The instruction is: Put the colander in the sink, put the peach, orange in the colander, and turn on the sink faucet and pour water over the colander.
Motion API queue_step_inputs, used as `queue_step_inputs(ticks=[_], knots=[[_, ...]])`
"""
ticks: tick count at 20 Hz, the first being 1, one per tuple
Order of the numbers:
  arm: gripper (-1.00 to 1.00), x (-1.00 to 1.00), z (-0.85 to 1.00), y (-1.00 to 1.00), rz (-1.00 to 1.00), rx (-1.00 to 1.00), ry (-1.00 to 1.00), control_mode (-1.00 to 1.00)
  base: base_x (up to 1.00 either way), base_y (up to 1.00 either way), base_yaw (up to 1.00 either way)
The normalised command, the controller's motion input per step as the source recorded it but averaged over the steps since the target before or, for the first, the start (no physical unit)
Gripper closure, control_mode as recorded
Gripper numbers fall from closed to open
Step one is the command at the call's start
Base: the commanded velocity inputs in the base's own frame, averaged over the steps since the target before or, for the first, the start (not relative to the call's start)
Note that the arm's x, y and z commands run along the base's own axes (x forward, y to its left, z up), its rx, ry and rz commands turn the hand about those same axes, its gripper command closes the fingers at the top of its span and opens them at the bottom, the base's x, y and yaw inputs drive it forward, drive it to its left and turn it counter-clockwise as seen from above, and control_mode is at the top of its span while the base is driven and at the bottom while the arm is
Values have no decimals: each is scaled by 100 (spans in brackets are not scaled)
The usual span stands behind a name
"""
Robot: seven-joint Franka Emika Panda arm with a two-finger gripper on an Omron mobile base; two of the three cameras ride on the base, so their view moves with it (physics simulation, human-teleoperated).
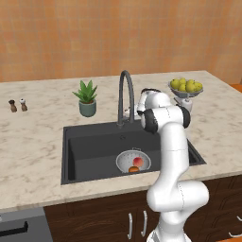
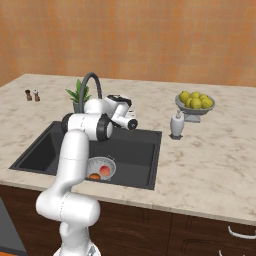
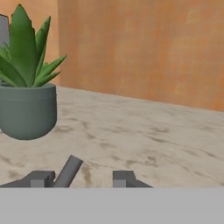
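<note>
Claw (image 3: pixel 83 178), partly spread astride the sink faucet's lever (image 3: pixel 68 171) on the counter (image 3: pixel 144 131), faced a potted plant (image 3: pixel 27 94); colander (image 1: pixel 133 161) with peach (image 1: pixel 137 161) and orange (image 1: pixel 133 169) lay in the sink (image 1: pixel 90 151).

**Item count, sink area**

We counted one sink (image 1: pixel 94 142), one sink faucet (image 1: pixel 125 94) and one colander (image 1: pixel 125 160) in the basin. In the colander we saw two fruits: one peach (image 1: pixel 138 161), one orange (image 1: pixel 134 169). On the counter (image 1: pixel 33 142) we logged one potted plant (image 1: pixel 87 98), one stemmed bowl of yellow-green fruit (image 1: pixel 186 88) (at least five fruits visible, exact number unclear), two small shakers (image 1: pixel 18 105) and one pale bottle-shaped item (image 2: pixel 176 125). One arm, one gripper (image 3: pixel 83 177).
</note>
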Motion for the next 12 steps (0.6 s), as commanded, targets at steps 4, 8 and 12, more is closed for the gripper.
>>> queue_step_inputs(ticks=[4, 8, 12], knots=[[100, 19, -20, -78, 0, 0, 0, -100, 0, 0, 0], [100, 12, -28, -81, 0, 0, 0, -100, 0, 0, 0], [100, 10, -28, -89, 0, 0, 0, -100, 0, 0, 0]])
